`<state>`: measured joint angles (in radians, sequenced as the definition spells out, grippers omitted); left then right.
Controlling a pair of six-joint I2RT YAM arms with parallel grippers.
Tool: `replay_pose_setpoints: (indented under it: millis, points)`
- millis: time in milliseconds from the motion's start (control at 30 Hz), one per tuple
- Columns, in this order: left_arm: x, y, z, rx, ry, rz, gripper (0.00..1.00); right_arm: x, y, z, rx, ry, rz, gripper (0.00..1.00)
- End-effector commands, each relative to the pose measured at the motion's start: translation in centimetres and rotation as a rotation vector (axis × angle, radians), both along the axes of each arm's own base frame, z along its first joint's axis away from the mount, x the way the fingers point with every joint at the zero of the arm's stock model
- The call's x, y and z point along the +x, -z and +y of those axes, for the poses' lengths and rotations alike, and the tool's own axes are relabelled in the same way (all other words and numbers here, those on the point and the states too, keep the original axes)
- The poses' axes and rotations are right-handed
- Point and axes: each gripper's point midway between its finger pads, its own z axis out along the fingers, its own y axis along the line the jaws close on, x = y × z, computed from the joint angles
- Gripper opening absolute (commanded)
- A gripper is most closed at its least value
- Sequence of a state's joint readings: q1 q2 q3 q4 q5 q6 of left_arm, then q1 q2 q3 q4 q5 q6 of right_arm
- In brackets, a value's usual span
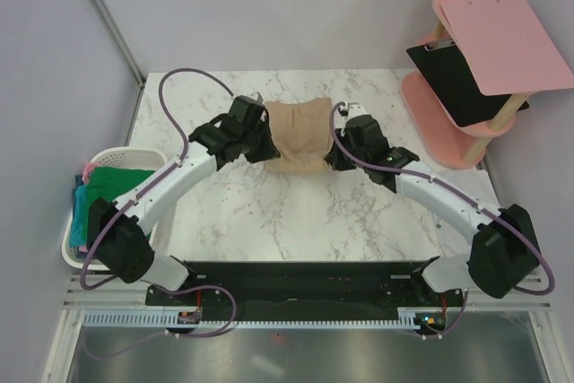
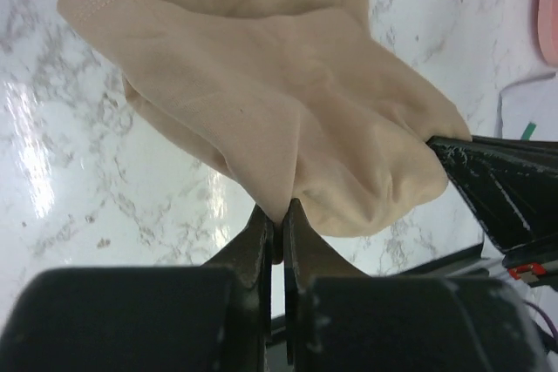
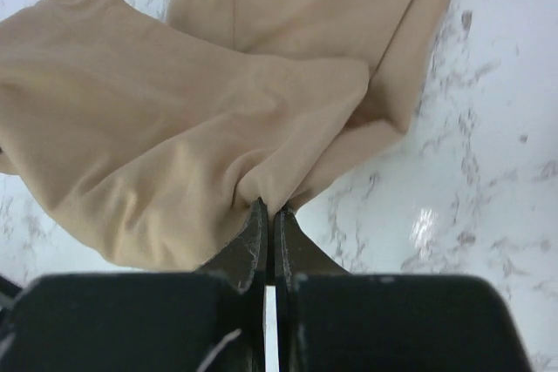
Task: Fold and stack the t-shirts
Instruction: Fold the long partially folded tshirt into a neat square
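Observation:
The tan t-shirt (image 1: 300, 136) lies bunched and partly folded at the far middle of the marble table (image 1: 287, 221). My left gripper (image 1: 266, 143) is shut on its left edge; in the left wrist view (image 2: 277, 213) the cloth (image 2: 261, 93) is pinched between the jaws. My right gripper (image 1: 334, 152) is shut on its right edge; in the right wrist view (image 3: 268, 206) the cloth (image 3: 174, 145) is pinched and drapes away from the tips. Green (image 1: 117, 182), teal-blue (image 1: 82, 208) and pink (image 1: 88, 170) t-shirts lie in the basket at the left.
A white slatted laundry basket (image 1: 117, 157) stands at the table's left edge. A pink stand (image 1: 453, 123) with a black clipboard (image 1: 457, 82) and a pink board (image 1: 507, 42) is at the far right. Grey walls enclose the table.

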<state>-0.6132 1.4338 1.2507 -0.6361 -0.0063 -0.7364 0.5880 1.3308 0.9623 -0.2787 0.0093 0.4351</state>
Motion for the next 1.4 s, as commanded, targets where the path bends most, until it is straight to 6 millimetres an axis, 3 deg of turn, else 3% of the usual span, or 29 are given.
replay_pose_setpoints:
  millis: [0, 33, 100, 133, 200, 233, 500, 567, 600, 667, 700, 767, 833, 867, 933, 967, 1033, 1067, 1100, 1133, 1167, 1200, 1233, 1267, 1333, 1367]
  points:
    - [3.9, -1.2, 0.6, 0.058, 0.021, -0.045, 0.02, 4.9, -1.9, 1.1, -0.058, 0.02, -0.098, 0.0]
    - [4.8, -2.3, 0.2, 0.038, 0.033, -0.062, 0.02, 6.3, -1.9, 1.7, -0.063, 0.021, -0.101, 0.0]
    - [6.5, -1.3, 0.4, 0.049, 0.044, -0.039, 0.02, 7.8, -2.0, 2.0, -0.069, 0.025, -0.104, 0.0]
    - [7.5, -2.4, 0.2, 0.036, 0.049, -0.062, 0.02, 9.0, -2.0, 2.3, -0.071, 0.029, -0.108, 0.0]
    - [8.8, -1.1, 0.3, 0.042, 0.072, -0.024, 0.02, 10.4, -1.9, 2.2, -0.079, 0.043, -0.116, 0.0]
    - [9.9, -2.1, 0.4, 0.025, 0.073, -0.046, 0.02, 11.5, -2.1, 2.5, -0.077, 0.046, -0.122, 0.0]
    - [14.9, -0.8, 0.8, -0.041, 0.094, -0.013, 0.02, 17.2, -2.1, 0.7, -0.102, 0.11, -0.143, 0.02]
    - [16.2, 0.5, 1.3, -0.064, 0.099, 0.02, 0.02, 18.7, -1.2, 0.2, -0.118, 0.122, -0.132, 0.03]
    - [17.0, -0.1, 1.3, -0.086, 0.103, 0.007, 0.02, 19.2, -0.7, 0.0, -0.126, 0.129, -0.125, 0.04]
    - [18.3, 1.5, 1.9, -0.12, 0.105, 0.049, 0.02, 20.7, 0.8, -0.2, -0.129, 0.136, -0.102, 0.05]
    - [19.1, 1.0, 1.9, -0.134, 0.104, 0.033, 0.02, 21.3, 2.5, -0.1, -0.13, 0.131, -0.074, 0.06]
    - [20.2, 2.9, 2.4, -0.154, 0.1, 0.07, 0.02, 22.5, 2.7, 0.0, -0.125, 0.134, -0.077, 0.07]
    - [21.4, 2.8, 2.8, -0.18, 0.101, 0.066, 0.02, 23.9, 3.3, 0.2, -0.117, 0.129, -0.089, 0.08]
    - [22.0, 4.2, 3.0, -0.183, 0.095, 0.087, 0.03, 24.4, 3.5, 0.3, -0.114, 0.129, -0.094, 0.08]
    - [23.2, 3.7, 3.4, -0.207, 0.095, 0.067, 0.04, 26.0, 3.5, 0.8, -0.103, 0.125, -0.123, 0.09]
    - [23.7, 5.0, 3.3, -0.215, 0.096, 0.088, 0.04, 26.5, 3.5, 0.9, -0.104, 0.124, -0.132, 0.1]
    - [24.9, 4.6, 3.6, -0.259, 0.099, 0.076, 0.05, 28.5, 3.3, 1.0, -0.101, 0.144, -0.168, 0.12]
    - [25.5, 5.9, 3.7, -0.272, 0.094, 0.095, 0.05, 29.1, 3.3, 1.0, -0.098, 0.153, -0.175, 0.18]
    - [26.5, 5.2, 4.1, -0.294, 0.086, 0.075, 0.09, 30.3, 3.0, 1.3, -0.089, 0.161, -0.197, 0.21]
    - [26.9, 5.1, 4.2, -0.311, 0.089, 0.07, 0.19, 31.0, 2.9, 1.0, -0.087, 0.185, -0.21, 0.26]
    - [27.8, 4.4, 4.2, -0.321, 0.092, 0.035, 0.35, 31.7, 2.8, 0.7, -0.089, 0.213, -0.226, 0.49]
    - [28.3, 5.4, 4.7, -0.327, 0.086, 0.042, 0.54, 32.7, 2.8, 0.7, -0.076, 0.235, -0.247, 0.62]
    - [28.5, 5.4, 4.7, -0.333, 0.09, 0.034, 0.59, 33.0, 2.9, 0.6, -0.073, 0.252, -0.256, 0.75]
    - [28.6, 5.4, 4.8, -0.333, 0.093, 0.031, 0.94, 33.3, 2.8, 0.7, -0.066, 0.26, -0.268, 0.94]
    - [28.1, 4.6, 5.0, -0.318, 0.11, 0.01, 0.97, 33.5, 2.7, 0.3, -0.062, 0.279, -0.287, 0.98]
    - [27.5, 5.8, 5.1, -0.302, 0.114, 0.022, 0.97, 33.1, 2.6, -0.3, -0.077, 0.3, -0.292, 0.98]
